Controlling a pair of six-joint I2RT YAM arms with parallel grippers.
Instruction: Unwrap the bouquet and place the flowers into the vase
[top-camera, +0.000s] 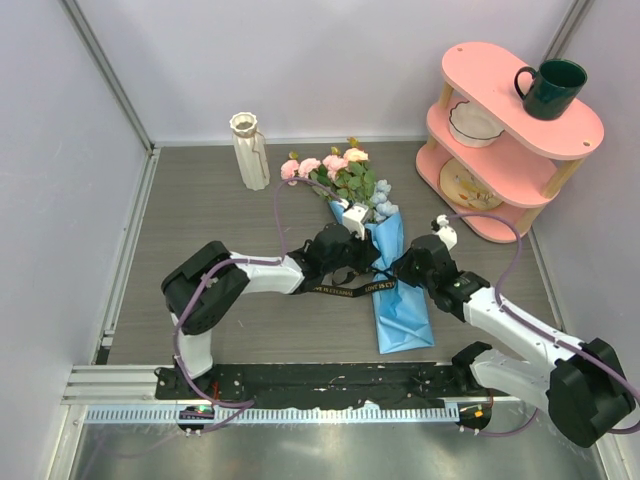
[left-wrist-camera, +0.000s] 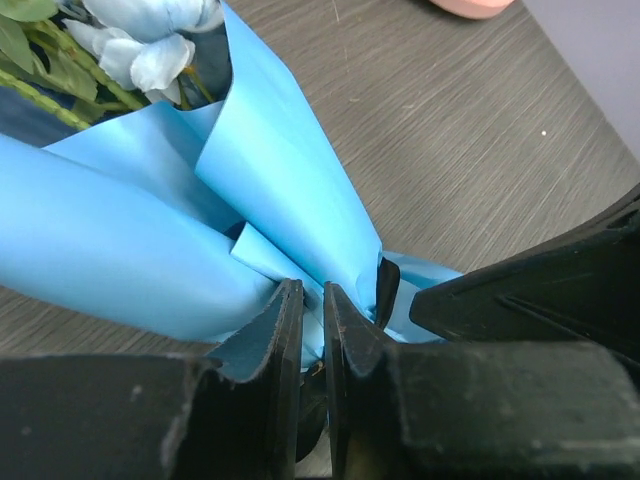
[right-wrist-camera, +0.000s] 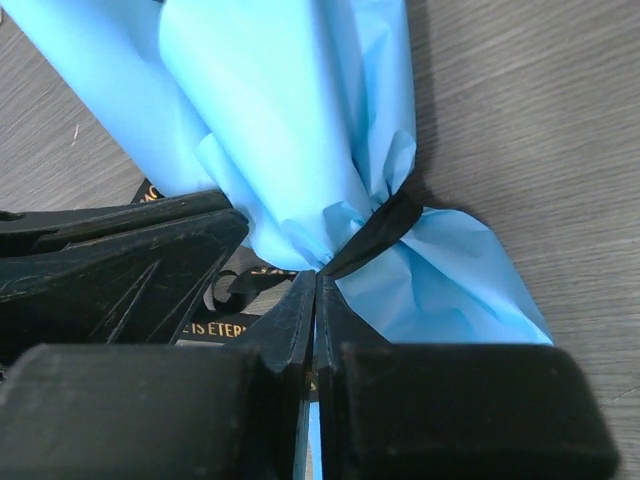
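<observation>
The table (top-camera: 200, 230) shows a job barely begun. The bouquet (top-camera: 385, 240) lies flat at its middle, heads toward the far wall. Its blue paper wrap (top-camera: 403, 310) is still closed round the stems and cinched at the waist. The vase (top-camera: 250, 150) stands upright at the far side, well apart from the bouquet, and holds nothing. None of the flowers (top-camera: 335, 170) is free of the paper. Untying, opening the wrap and all the placing are left, and I judge the untying to be the step in hand.

The top view takes in the vase, the flower heads and the ribbon (top-camera: 335, 291) trailing leftward under the left arm. It shows the 2 arms meeting at the waist but hides how their jaws stand.

The left wrist view shows the left gripper (left-wrist-camera: 312, 310) with jaws nearly together. It seems to nip a crumple of the wrap beside the tie, though the gap is dim. The right wrist view shows the right gripper (right-wrist-camera: 315, 290) with fingers pressed together on the black band where it leaves the tie.
</observation>
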